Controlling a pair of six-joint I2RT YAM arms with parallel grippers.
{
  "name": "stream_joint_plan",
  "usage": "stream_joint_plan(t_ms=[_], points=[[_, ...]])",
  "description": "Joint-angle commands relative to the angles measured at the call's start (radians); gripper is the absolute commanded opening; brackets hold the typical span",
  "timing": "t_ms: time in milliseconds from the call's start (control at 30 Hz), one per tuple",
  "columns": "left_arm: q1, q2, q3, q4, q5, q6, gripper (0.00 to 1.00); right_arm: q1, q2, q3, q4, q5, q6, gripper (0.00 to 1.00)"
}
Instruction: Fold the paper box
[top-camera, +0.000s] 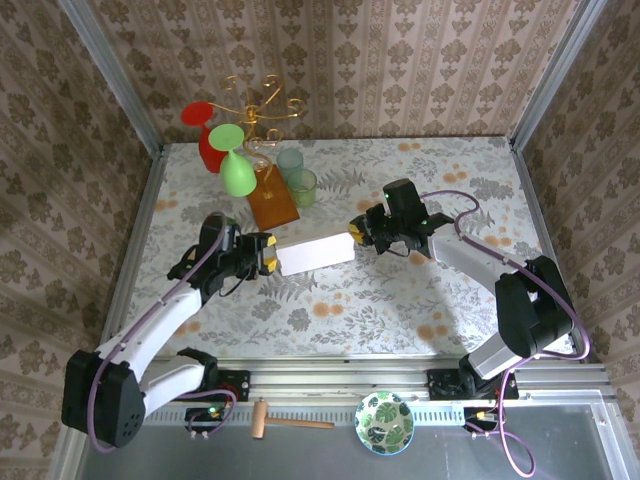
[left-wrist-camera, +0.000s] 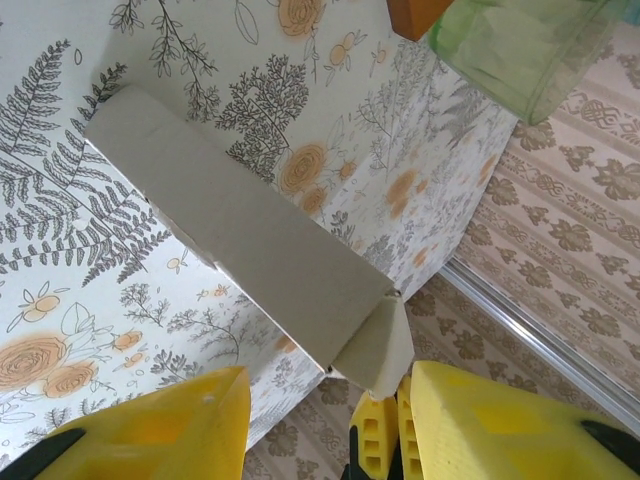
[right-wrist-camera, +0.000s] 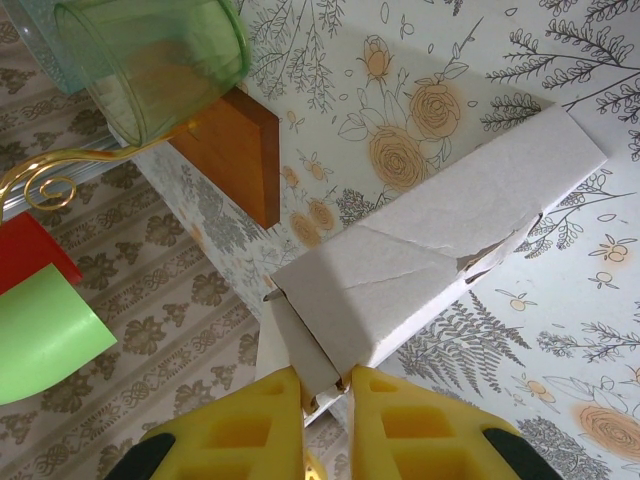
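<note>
Cream paper box (top-camera: 315, 252) is held above the surface (top-camera: 400, 300); right pincer (right-wrist-camera: 325, 378) pinches one end flap, left pincer (left-wrist-camera: 320, 390) stands open.

Bench (top-camera: 400, 300): pale cover printed with orange roses and grey ferns. Rear, left of centre: orange-brown wooden block (top-camera: 272, 204) stands on the cover, with a gold wire stand (top-camera: 262, 100) rising from it. Just right of the block, two clear cups: teal cup (top-camera: 290, 161) behind, green cup (top-camera: 302, 186) in front. Middle: cream paper box (top-camera: 316, 251), long side running left to right; lifted off the cover. Grey strip before the near edge: wooden mallet (top-camera: 285, 421), leaf-patterned bowl (top-camera: 385, 422).
</note>
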Motion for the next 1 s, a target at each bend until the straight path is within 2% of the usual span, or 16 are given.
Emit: stream_joint_plan(t_ms=[0,200,367,567,700,800,967], points=[[-0.013,0.025,0.04,0.029,0.015,0.026,0.46,-0.005,0.02,-0.01,-0.094,0.036,-0.006,0.15],[-0.037,0.01,-0.026,0.056,0.009,-0.029,0.35,-0.005,0.016,-0.014,-0.091,0.036,-0.005,0.15],[-0.037,0.026,-0.059,0.07,0.006,-0.023,0.28,-0.005,0.013,-0.024,-0.088,0.033,-0.005,0.13],[-0.037,0.019,-0.106,0.067,-0.004,-0.018,0.11,-0.005,0.007,-0.037,-0.09,0.032,-0.008,0.12],[-0.037,0.006,-0.104,0.034,-0.01,-0.006,0.09,-0.008,0.0,-0.042,-0.108,0.029,-0.019,0.11],[-0.037,-0.002,-0.106,0.026,-0.01,-0.004,0.09,-0.008,-0.006,-0.043,-0.131,0.029,-0.038,0.07],[-0.036,-0.008,-0.098,0.014,-0.007,0.019,0.1,-0.019,-0.021,-0.033,-0.21,0.023,-0.118,0.06]])
